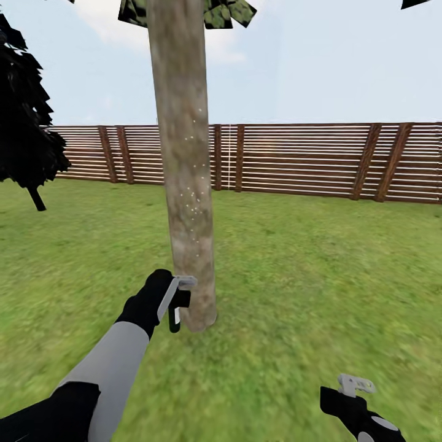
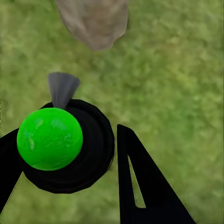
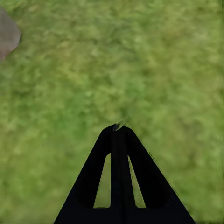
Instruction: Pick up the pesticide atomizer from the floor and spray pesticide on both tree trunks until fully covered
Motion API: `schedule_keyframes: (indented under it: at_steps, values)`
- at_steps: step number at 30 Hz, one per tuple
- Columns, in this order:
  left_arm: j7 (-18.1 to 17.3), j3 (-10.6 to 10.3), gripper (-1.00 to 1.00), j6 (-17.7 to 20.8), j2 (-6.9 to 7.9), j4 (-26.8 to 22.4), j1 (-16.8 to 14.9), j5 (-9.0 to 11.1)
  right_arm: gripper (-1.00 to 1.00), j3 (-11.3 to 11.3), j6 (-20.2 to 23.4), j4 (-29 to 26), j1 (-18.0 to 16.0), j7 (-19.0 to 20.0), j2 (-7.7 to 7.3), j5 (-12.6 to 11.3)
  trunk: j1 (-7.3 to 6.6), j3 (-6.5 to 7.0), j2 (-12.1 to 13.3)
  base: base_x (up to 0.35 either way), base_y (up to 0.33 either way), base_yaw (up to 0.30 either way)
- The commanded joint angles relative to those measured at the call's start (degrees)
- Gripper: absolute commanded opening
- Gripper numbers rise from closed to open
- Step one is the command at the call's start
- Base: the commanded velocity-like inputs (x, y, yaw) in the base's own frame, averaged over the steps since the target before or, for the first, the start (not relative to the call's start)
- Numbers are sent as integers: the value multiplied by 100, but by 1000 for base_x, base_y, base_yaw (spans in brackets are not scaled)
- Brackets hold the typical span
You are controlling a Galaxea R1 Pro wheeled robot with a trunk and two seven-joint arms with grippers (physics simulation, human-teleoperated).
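Note:
A thick mottled tree trunk (image 1: 184, 184) rises from the grass, with dark leaves at the top edge of the head view. Tiny white pesticide specks (image 1: 191, 202) dot its middle. My left gripper (image 1: 177, 302) is low beside the trunk's base, shut on the small dark pesticide atomizer (image 1: 176, 313). In the left wrist view the atomizer (image 2: 70, 154) appears from above as a black round body with a green ball on top, its grey nozzle toward the trunk base (image 2: 95, 23). My right gripper (image 1: 355, 385) hangs shut and empty over the lawn (image 3: 119, 128).
A horizontal-slat wooden fence (image 1: 294, 159) runs across the back of the lawn. A dark bush on a thin stem (image 1: 24, 135) stands at the left. Grass (image 1: 319, 276) spreads right of the trunk and around both arms.

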Motion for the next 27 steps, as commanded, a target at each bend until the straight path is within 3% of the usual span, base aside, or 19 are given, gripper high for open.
schedule_keyframes:
  at_steps: [1, 7, 15, 27]
  values:
    - [17, -4, -100, 19, 0, -8, -1, -18, -100, 17, 12, -10, -6, -58, -6, -53, -1, -6, -3, 0, 325, -234]
    - [17, -4, -100, -87, 0, -8, 7, -10, -100, 13, 10, -10, -6, -58, -6, -57, -1, -6, -3, -30, 327, -226]
    - [17, -4, -100, -166, -6, -8, 10, 8, -100, 0, 10, -10, -6, -53, -18, -69, -1, -6, -3, -168, 297, -69]
    - [-125, -4, -100, -168, -8, 1, 10, 9, -100, -1, 10, -10, 18, -40, -24, -66, -1, -6, -3, -28, 328, -227]
